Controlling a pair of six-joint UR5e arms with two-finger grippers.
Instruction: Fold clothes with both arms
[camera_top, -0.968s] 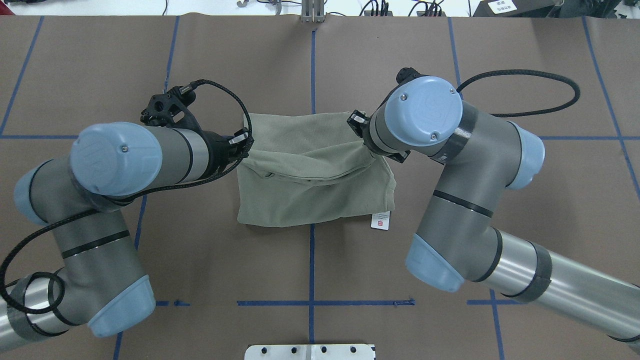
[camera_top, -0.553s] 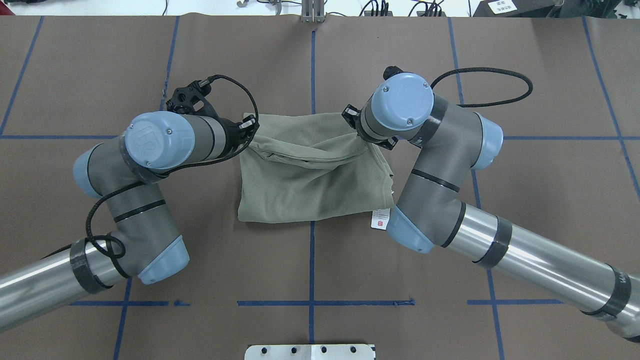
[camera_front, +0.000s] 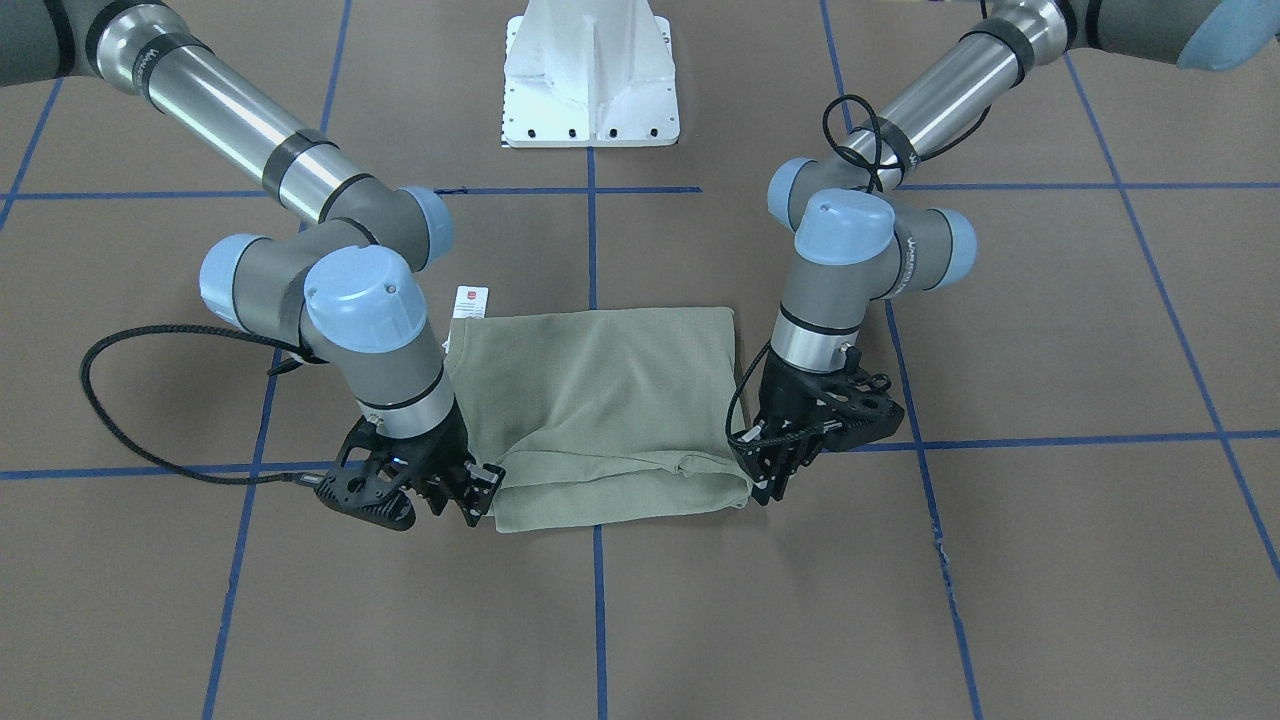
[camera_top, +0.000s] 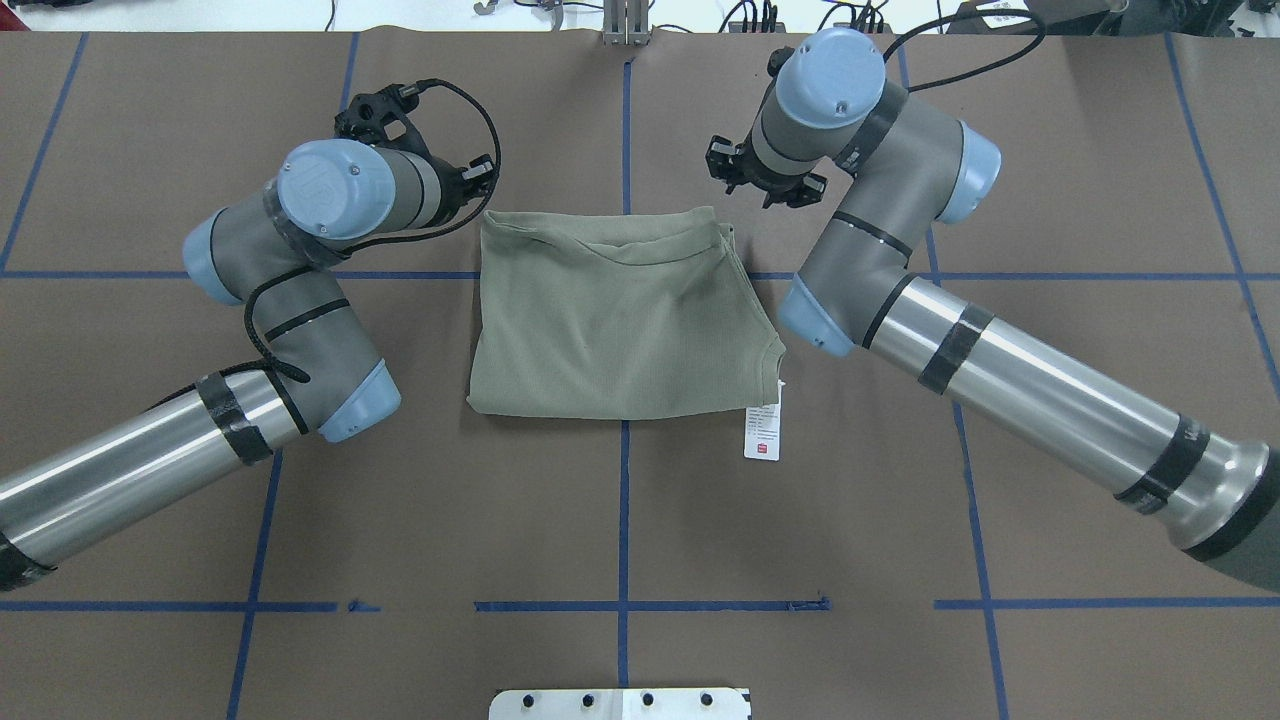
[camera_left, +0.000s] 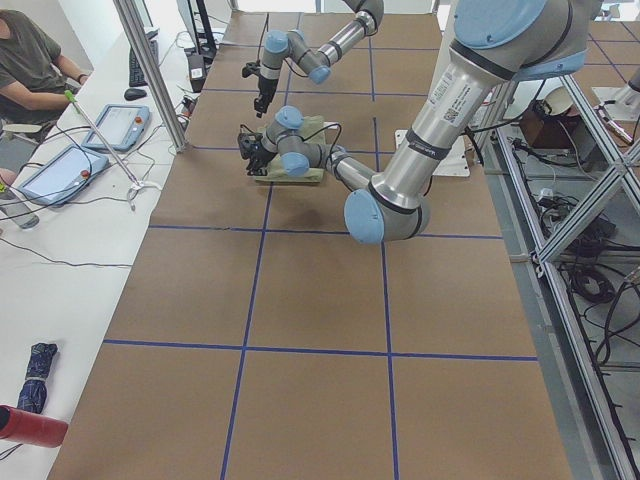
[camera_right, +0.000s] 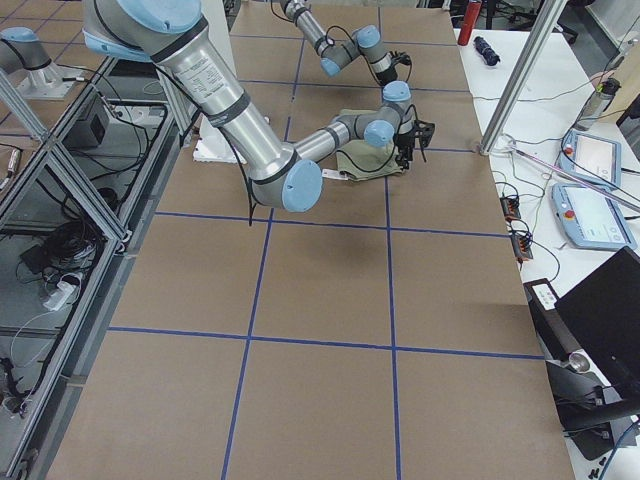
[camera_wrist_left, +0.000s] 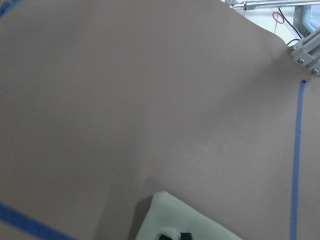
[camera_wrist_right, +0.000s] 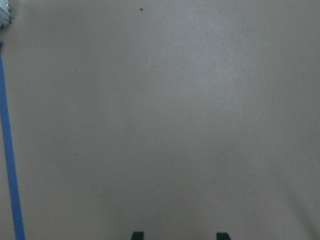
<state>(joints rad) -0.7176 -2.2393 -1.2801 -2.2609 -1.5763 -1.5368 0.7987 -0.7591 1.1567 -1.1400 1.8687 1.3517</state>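
The pale green shirt (camera_top: 620, 320) (camera_front: 600, 390) lies folded in a flat rectangle at the table's middle, with its white tag (camera_top: 762, 432) at the near right corner. My left gripper (camera_top: 480, 172) (camera_front: 768, 480) hangs at the shirt's far left corner. The left wrist view shows that corner (camera_wrist_left: 200, 220) right at the fingertips, and I cannot tell whether it is gripped. My right gripper (camera_top: 762, 182) (camera_front: 478, 490) is beside the far right corner. In the right wrist view its fingertips (camera_wrist_right: 137, 235) stand apart over bare table, open and empty.
Brown table cover with blue tape lines (camera_top: 622, 500). The white pedestal base (camera_front: 590, 70) stands at the robot's side. A person (camera_left: 30, 60) sits at a side desk with tablets (camera_left: 120, 125), beyond a metal post (camera_left: 150, 75).
Both grippers carried the shirt's raised edge away from the robot and lowered it, so the shirt now lies flat. The right gripper has let go and moved off the cloth.
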